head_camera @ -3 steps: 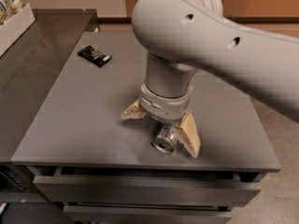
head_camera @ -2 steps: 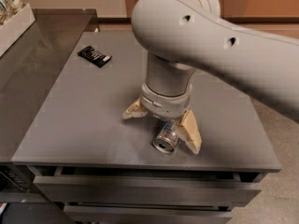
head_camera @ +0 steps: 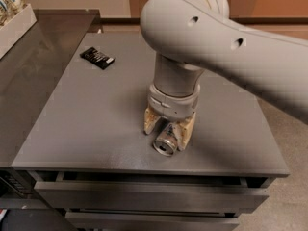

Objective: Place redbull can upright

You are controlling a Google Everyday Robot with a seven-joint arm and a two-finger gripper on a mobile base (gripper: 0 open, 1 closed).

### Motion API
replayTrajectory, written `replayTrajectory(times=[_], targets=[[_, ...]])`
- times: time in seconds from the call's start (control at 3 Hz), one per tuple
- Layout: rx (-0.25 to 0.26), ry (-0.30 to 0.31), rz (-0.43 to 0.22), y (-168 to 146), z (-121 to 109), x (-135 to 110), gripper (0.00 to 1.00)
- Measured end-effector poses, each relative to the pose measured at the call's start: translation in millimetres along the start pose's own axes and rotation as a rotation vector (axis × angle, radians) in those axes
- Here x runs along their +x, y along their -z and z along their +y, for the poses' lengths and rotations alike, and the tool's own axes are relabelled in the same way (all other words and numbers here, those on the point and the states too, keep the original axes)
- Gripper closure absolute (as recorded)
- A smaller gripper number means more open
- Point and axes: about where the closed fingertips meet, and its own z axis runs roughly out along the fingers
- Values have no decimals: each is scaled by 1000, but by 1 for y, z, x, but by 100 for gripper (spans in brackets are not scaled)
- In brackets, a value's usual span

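Grey table [head_camera: 91, 129] runs bare to the left and right of the gripper [head_camera: 168, 130], which points straight down near the front edge, above the drawer [head_camera: 144, 195]. Its tan fingers [head_camera: 150, 121] are closing in around the redbull can [head_camera: 164, 146], which lies on its side, silver end toward the front edge. A black packet [head_camera: 97, 57] sits well apart at the back left, and a white tray [head_camera: 17, 27] rests on the darker counter [head_camera: 29, 85] beyond.
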Motion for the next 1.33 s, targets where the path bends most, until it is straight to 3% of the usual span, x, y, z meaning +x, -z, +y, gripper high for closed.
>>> replayTrajectory(times=[0.33,0.67,1.0,1.33], targets=[[3,-2,-12,0,3,2,64],[5,-3,-20,1,5,3,95],[34,-48,-40,13,-3,-2,100],[35,-48,-40,13,-3,-2,100]])
